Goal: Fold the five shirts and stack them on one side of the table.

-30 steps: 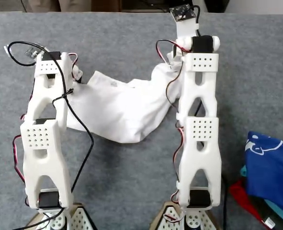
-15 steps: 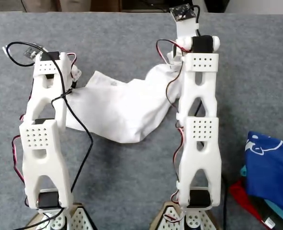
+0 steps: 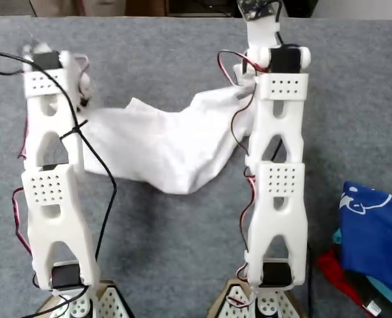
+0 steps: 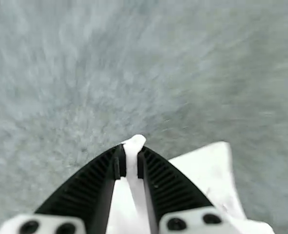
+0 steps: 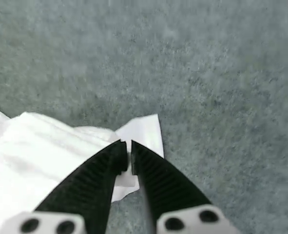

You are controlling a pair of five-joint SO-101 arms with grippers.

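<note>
The white shirt [image 3: 162, 149] lay crumpled and stretched crosswise a little toward 12 o'clock from the middle of the grey table [image 3: 149, 258], sagging to a rounded lobe at its 6 o'clock side and pulled up at its two far ends. Its 9 o'clock end ran under the head of the left arm [image 3: 50, 172], and its 3 o'clock end was bunched against the upper link of the right arm [image 3: 278, 172]. In the left wrist view the left gripper [image 4: 130, 153] had its black ribbed fingers [image 4: 97, 180] drawn almost together, with a narrow fold of the white cloth pinched between them and poking out just past the tips; more of the shirt spread beside one finger above the grey surface. In the right wrist view the right gripper [image 5: 127, 146] was likewise nearly closed, nipping a corner of the same shirt, a small flap of which stuck out beyond the tips while the rest of the cloth trailed away to one side. Both arms reached from their bases at 6 o'clock toward 12 o'clock, side by side with the shirt between them. Well apart from the shirt, at about 4 o'clock on the table's edge, sat a pile of other garments: a blue shirt [image 3: 375, 225] on top, with red [image 3: 329, 268] and teal [image 3: 389, 289] cloth showing beneath it.
</note>
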